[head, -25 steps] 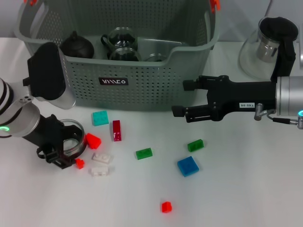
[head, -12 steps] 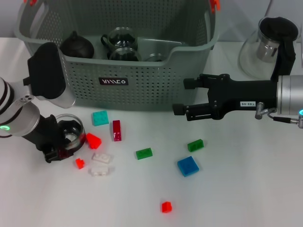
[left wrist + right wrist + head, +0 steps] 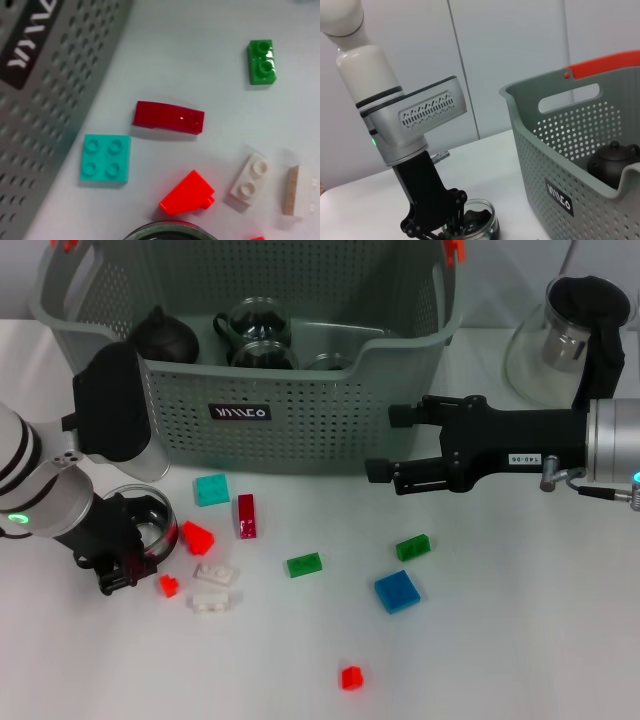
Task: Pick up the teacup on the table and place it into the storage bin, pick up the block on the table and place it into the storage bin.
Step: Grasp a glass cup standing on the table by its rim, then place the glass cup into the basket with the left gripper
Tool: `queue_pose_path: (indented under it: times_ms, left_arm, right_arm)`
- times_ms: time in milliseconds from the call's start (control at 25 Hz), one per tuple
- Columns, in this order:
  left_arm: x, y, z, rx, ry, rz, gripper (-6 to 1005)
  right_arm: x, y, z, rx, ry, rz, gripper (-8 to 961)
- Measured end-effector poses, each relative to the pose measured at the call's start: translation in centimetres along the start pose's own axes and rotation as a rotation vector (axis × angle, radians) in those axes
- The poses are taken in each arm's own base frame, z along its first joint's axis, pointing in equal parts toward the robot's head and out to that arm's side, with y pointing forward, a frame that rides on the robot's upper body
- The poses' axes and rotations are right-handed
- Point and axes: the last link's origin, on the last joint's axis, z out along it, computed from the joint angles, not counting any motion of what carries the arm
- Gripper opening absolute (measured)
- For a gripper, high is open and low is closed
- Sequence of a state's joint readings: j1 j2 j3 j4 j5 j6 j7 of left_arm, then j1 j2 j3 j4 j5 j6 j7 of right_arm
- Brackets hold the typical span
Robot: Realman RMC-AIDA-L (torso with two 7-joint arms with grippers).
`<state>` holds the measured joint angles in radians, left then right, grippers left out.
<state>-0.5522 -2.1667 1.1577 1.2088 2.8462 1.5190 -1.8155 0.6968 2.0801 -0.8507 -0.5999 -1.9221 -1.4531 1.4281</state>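
Observation:
A clear glass teacup (image 3: 148, 524) stands on the white table, left of the loose blocks. My left gripper (image 3: 128, 540) is down at it with its fingers (image 3: 456, 214) closed over the cup's rim; the cup (image 3: 472, 226) still rests on the table. The cup's rim (image 3: 170, 233) shows at the edge of the left wrist view. Several blocks lie nearby: teal (image 3: 211, 489), dark red (image 3: 246, 515) and red (image 3: 196, 537). The grey-green storage bin (image 3: 300, 365) stands behind them. My right gripper (image 3: 385, 445) is open and empty, held in the air by the bin's front right corner.
The bin holds a black teapot (image 3: 162, 335) and glass cups (image 3: 255, 330). A glass teapot (image 3: 565, 335) stands at the back right. More blocks lie scattered: white (image 3: 214, 573), green (image 3: 304, 564), green (image 3: 412, 547), blue (image 3: 397, 591), small red (image 3: 350, 677).
My left gripper was already at the cup's near-left side and has closed on its rim. The cup has shifted slightly. The right arm has hardly moved.

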Motion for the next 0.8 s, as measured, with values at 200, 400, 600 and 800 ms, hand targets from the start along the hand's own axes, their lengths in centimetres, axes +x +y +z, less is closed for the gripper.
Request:
queue_pose_path:
  times_ms: [200, 400, 600, 800]
  left_arm:
    - [-0.1, 0.0, -0.2, 0.0, -0.007, 0.001, 54]
    - [-0.1, -0.1, -0.7, 0.003, -0.007, 0.001, 53]
    - [0.0, -0.2, -1.3, 0.008, -0.005, -0.004, 52]
    - [0.2, 0.0, -2.8, -0.025, 0.028, -0.016, 52]
  right_arm:
    - [0.0, 0.0, -0.1, 0.002, -0.004, 0.002, 945]
    - [0.0, 0.0, -0.1, 0.003, -0.006, 0.002, 945]
    - [0.0, 0.0, -0.1, 0.003, -0.007, 0.003, 945]
    - [0.0, -0.1, -0.1, 0.002, -0.006, 0.001, 944]
